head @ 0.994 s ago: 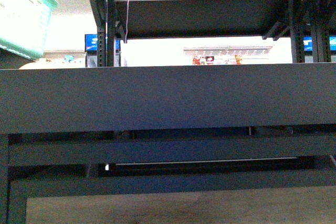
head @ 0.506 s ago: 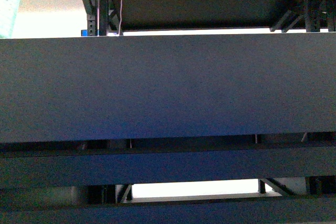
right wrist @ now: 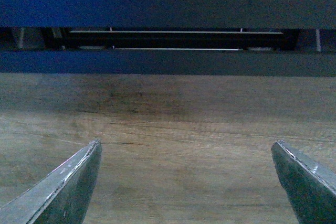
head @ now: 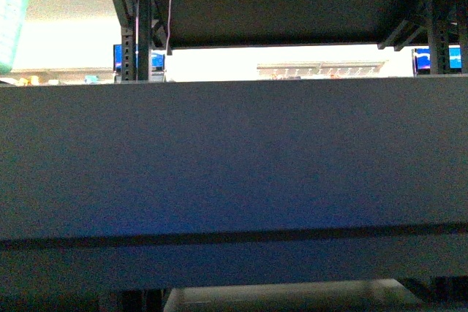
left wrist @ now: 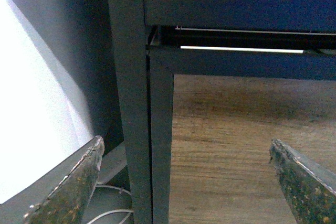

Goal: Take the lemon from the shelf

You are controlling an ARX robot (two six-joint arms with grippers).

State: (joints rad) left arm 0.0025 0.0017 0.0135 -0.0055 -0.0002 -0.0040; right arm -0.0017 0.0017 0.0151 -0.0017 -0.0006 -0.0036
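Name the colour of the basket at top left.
The basket is mint green; front view shows it.

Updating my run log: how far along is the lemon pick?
Done: nothing visible; no lemon shows in any view. In hand: the left gripper and right gripper both hang open and empty, facing the shelf, whose board fills the front view. Left: find the lemon, reach in, grasp it, lift it out.

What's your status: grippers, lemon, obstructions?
Left gripper open, empty. Right gripper open, empty. Lemon not in any view. Shelf board fills the front view; shelf upright in front of left gripper.
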